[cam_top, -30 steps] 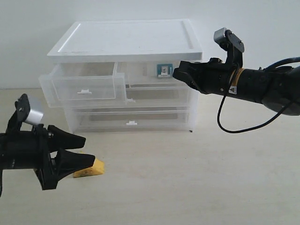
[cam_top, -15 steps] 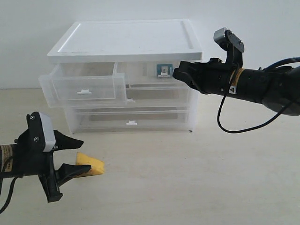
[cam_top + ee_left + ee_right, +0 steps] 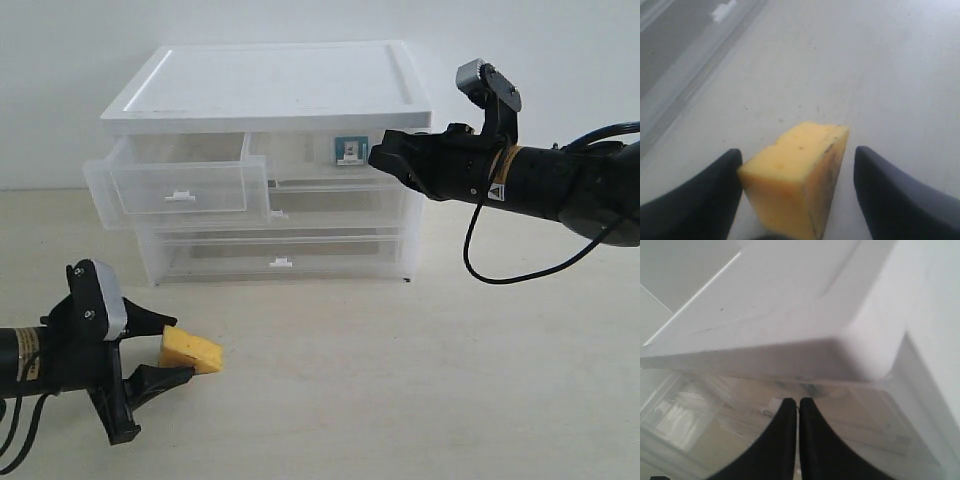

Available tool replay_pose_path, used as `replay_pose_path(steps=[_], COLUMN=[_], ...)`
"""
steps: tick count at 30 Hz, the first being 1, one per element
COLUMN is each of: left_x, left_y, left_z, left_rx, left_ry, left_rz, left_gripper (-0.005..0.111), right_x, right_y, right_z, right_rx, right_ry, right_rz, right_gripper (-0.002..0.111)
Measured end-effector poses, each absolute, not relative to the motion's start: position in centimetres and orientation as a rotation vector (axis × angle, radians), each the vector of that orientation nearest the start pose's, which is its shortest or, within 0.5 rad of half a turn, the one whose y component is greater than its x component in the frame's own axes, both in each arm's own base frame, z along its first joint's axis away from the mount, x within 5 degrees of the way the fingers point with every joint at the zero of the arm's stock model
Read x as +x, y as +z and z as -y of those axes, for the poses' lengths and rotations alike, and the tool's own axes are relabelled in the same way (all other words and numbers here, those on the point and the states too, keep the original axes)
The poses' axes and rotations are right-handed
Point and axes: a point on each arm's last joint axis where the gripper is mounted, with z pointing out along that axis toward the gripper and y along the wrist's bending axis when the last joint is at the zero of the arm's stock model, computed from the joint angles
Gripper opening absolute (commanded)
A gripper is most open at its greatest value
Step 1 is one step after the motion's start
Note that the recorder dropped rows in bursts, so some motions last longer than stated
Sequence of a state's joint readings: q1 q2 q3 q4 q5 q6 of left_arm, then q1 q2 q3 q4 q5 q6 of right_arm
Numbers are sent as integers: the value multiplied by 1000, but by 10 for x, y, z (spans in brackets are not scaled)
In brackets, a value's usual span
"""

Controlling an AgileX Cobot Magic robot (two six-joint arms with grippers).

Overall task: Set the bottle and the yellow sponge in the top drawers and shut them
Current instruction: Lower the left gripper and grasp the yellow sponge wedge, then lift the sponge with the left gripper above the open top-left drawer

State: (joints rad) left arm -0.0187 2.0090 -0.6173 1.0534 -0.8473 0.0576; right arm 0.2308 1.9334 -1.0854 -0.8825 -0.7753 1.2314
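The yellow sponge (image 3: 191,351) lies on the table at the front left, between the fingers of my open left gripper (image 3: 163,350). In the left wrist view one finger (image 3: 715,190) touches the sponge (image 3: 795,175) and the other stands apart from it. The left top drawer (image 3: 180,186) is pulled out. The bottle (image 3: 350,150) shows by its blue-teal label through the front of the right top drawer (image 3: 315,160), which sits in. My right gripper (image 3: 379,156) is shut, with its tips (image 3: 792,401) at that drawer's front and nothing between them.
The white-topped chest (image 3: 270,85) stands at the back of the table, with two full-width drawers (image 3: 280,258) pushed in below the top pair. Bare tabletop (image 3: 400,380) stretches in front of the chest. A cable hangs under the right arm.
My left gripper has turned and dropped lower, and the sponge now shows fully between its fingers. The right arm has not moved.
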Motion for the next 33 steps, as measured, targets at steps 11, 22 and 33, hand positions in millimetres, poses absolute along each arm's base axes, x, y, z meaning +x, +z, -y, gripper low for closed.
replay_pose_path(steps=[11,22,33], left_x=[295,275,254], left_y=[78,129,223], left_z=[65,81,84], left_rx=[1238,1511,1396], left_ry=[-317,-392,-182], left_rz=[-1733,-1376,-1042], left_gripper=[4,4,4], right_x=[386,386,386], right_y=[201,201,201], right_z=[-141,-141,-141], right_rx=[-171,-171,-171], right_ry=[1034,1034,1034], right_rz=[-1855,-1855,-1855], right_gripper=[0,0,0])
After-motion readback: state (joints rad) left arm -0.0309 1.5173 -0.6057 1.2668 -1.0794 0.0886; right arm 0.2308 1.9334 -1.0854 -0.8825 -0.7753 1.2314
